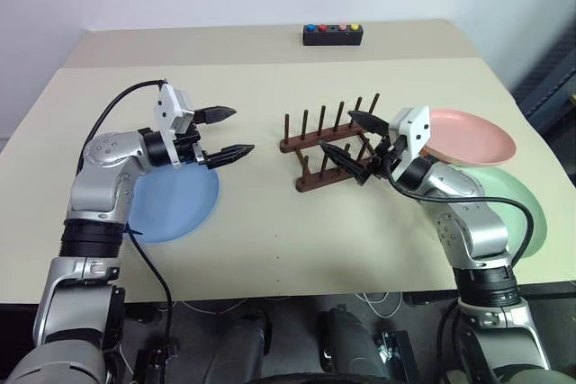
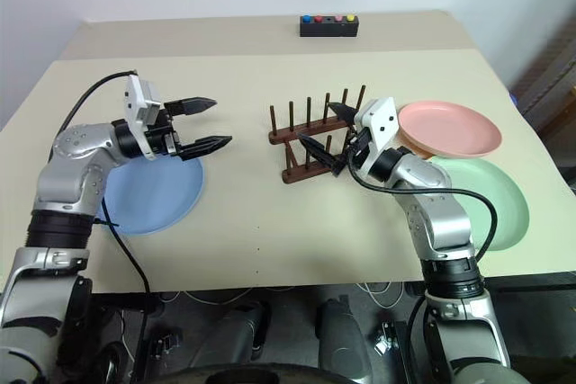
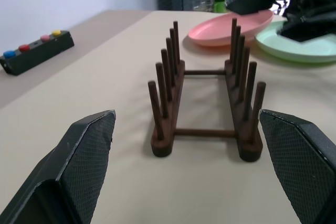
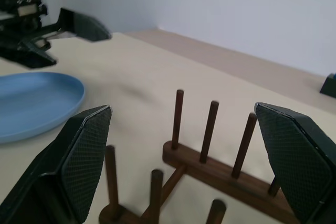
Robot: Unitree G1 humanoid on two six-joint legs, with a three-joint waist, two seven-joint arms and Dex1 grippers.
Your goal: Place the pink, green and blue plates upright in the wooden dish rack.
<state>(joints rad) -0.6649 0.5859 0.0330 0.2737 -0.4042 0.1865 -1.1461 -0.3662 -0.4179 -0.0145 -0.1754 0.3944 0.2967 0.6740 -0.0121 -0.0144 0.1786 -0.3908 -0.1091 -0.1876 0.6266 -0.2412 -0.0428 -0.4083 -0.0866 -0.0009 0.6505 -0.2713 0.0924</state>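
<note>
The wooden dish rack (image 1: 328, 146) stands empty at the table's middle. A blue plate (image 1: 175, 204) lies flat to its left, partly under my left arm. On the right lie the pink plate (image 1: 468, 137) and, nearer to me, the green plate (image 1: 522, 209), the pink one's rim overlapping the green one's. My left gripper (image 1: 241, 132) hovers open and empty above the table, between the blue plate and the rack, pointing at the rack. My right gripper (image 1: 337, 130) is open and empty too, its fingers over the rack's right end.
A black box with coloured buttons (image 1: 333, 35) sits at the back of the table (image 1: 270, 249). A seam crosses the table just in front of it. Bare tabletop stretches from the rack to the front edge.
</note>
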